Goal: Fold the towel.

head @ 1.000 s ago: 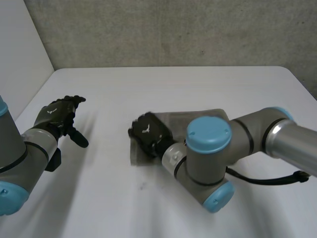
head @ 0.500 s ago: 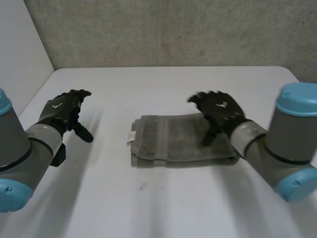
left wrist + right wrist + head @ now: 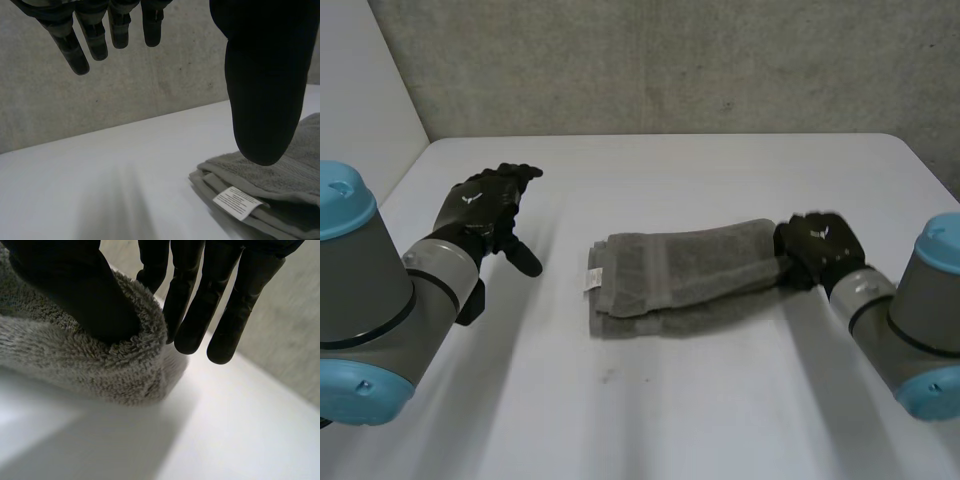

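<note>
A grey towel point(image 3: 680, 275) lies folded into a long band in the middle of the white table point(image 3: 720, 180), with a white label point(image 3: 592, 277) at its left end. My right hand point(image 3: 820, 245) is at the towel's right end, shut on it. In the right wrist view the thumb point(image 3: 75, 290) presses on top of the towel's point(image 3: 75, 360) rolled edge and the fingers point(image 3: 200, 305) reach down behind it. That end is slightly raised. My left hand point(image 3: 485, 205) hovers open to the left of the towel, apart from it. Its thumb point(image 3: 265, 75) hangs to the left of the label point(image 3: 237, 202).
A grey concrete wall point(image 3: 670, 60) runs behind the table's far edge. A white panel point(image 3: 360, 110) stands at the far left. My two grey arms come in at the near left and near right corners.
My right arm has swung back from the towel's left end to its right end and its hand has closed on that end. My left hand has drifted right, toward the towel.
</note>
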### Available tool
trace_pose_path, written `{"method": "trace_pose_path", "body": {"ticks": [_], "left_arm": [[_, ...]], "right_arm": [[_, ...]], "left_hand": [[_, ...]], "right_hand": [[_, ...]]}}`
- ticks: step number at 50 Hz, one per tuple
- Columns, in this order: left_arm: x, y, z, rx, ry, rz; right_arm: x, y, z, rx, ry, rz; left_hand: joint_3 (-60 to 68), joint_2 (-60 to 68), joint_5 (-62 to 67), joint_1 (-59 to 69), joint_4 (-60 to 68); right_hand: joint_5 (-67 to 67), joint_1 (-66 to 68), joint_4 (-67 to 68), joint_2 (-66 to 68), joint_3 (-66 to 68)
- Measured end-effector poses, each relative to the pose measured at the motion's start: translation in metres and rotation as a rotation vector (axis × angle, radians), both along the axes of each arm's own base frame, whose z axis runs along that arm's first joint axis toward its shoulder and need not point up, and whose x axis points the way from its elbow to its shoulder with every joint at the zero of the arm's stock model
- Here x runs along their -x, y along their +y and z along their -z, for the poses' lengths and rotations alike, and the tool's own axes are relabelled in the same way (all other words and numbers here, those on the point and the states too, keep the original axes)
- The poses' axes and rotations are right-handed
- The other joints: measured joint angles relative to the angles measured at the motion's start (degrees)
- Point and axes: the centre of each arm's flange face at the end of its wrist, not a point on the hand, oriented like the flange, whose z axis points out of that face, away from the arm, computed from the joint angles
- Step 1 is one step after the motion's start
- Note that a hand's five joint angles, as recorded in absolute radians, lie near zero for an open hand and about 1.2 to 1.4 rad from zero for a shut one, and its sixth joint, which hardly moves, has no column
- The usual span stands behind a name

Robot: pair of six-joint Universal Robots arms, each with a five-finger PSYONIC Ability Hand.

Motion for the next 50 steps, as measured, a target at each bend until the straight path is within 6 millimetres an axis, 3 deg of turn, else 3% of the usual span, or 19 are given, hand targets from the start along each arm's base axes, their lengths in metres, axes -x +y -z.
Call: {"method": "trace_pose_path", "body": {"ticks": [6,7,8,10,15,21,22,24,27,28,30,32,35,36,40,43,46,50], "left_arm": [[-0.003,0.001,-0.009,0.023,0.009,-0.009],[-0.004,0.001,-0.013,0.035,0.013,-0.012],[-0.005,0.002,-0.018,0.046,0.018,-0.014],[-0.006,0.003,-0.023,0.057,0.023,-0.017],[-0.007,0.005,-0.029,0.073,0.029,-0.019],[-0.009,0.006,-0.030,0.069,0.027,-0.023],[-0.010,0.005,-0.030,0.066,0.026,-0.025],[-0.010,0.004,-0.031,0.065,0.026,-0.028],[-0.011,0.003,-0.032,0.068,0.027,-0.031],[-0.011,0.002,-0.033,0.070,0.028,-0.032],[-0.010,0.000,-0.034,0.076,0.031,-0.032],[-0.008,-0.004,-0.037,0.084,0.036,-0.030],[-0.004,-0.008,-0.038,0.091,0.040,-0.024],[-0.001,-0.010,-0.039,0.094,0.043,-0.017],[0.018,-0.015,-0.038,0.084,0.058,0.025],[0.030,-0.016,-0.036,0.068,0.067,0.051],[0.056,-0.014,-0.025,0.004,0.085,0.107],[0.080,-0.009,-0.009,-0.079,0.093,0.154]], "right_arm": [[-0.033,0.000,-0.034,0.157,0.005,-0.086],[-0.047,0.005,-0.041,0.186,0.008,-0.129],[-0.077,0.022,-0.047,0.230,0.021,-0.222],[-0.102,0.040,-0.048,0.253,0.042,-0.306],[-0.146,0.082,-0.030,0.270,0.127,-0.488],[-0.169,0.118,0.006,0.241,0.218,-0.661],[-0.171,0.124,0.013,0.233,0.232,-0.689],[-0.172,0.129,0.018,0.225,0.244,-0.711],[-0.171,0.131,0.016,0.223,0.244,-0.706],[-0.170,0.129,0.010,0.225,0.233,-0.683],[-0.166,0.124,0.000,0.224,0.210,-0.644],[-0.155,0.109,-0.022,0.211,0.142,-0.546],[-0.144,0.098,-0.036,0.192,0.080,-0.476],[-0.129,0.085,-0.053,0.157,-0.014,-0.388],[-0.098,0.061,-0.075,0.076,-0.199,-0.240],[-0.082,0.049,-0.080,0.029,-0.288,-0.170],[-0.055,0.031,-0.078,-0.060,-0.408,-0.057],[-0.038,0.022,-0.071,-0.123,-0.456,0.008]], "left_hand": [[0.0,0.0,0.0,0.0,0.0],[0.0,0.0,0.0,0.0,0.0],[0.0,0.0,0.0,0.0,0.0],[0.0,0.0,0.0,0.0,0.0],[0.0,0.0,0.0,0.0,0.0],[0.0,0.0,0.0,0.0,0.0],[0.0,0.0,0.0,0.0,0.0],[0.0,0.0,0.0,0.0,0.0],[0.0,0.0,0.0,0.0,0.0],[0.0,0.0,0.0,0.0,0.0],[0.0,0.0,0.0,0.0,0.0],[0.0,0.0,0.0,0.0,0.0],[0.0,0.0,0.0,0.0,0.0],[0.0,0.0,0.0,0.0,0.0],[0.1,0.1,0.0,0.0,0.0],[0.2,0.4,0.0,0.2,0.1],[0.6,0.8,0.0,0.2,0.5],[0.7,1.0,0.0,0.2,0.5]], "right_hand": [[0.7,0.7,0.7,0.6,0.7],[0.8,0.8,0.8,0.7,0.8],[1.0,0.8,0.8,0.8,0.8],[1.0,0.9,0.9,0.8,0.8],[1.0,0.9,0.9,0.8,0.8],[1.1,1.1,1.0,0.8,0.9],[-4.2,-6.4,-4.9,-6.1,-4.8],[-11.2,-14.6,-13.1,-13.2,-13.0],[-32.8,-38.8,-35.1,-35.0,-35.0],[-43.2,-52.1,-44.9,-45.8,-45.6],[-48.3,-57.1,-49.8,-49.5,-49.6],[-54.7,-65.5,-56.5,-57.0,-56.7],[-54.8,-66.1,-57.0,-57.4,-57.3],[-54.8,-66.1,-57.0,-57.4,-57.3],[-55.4,-67.6,-58.3,-58.7,-58.6],[-55.5,-67.8,-58.5,-59.0,-58.9],[-55.5,-67.9,-58.5,-59.1,-58.9],[-55.4,-67.9,-58.5,-59.1,-59.0]]}}
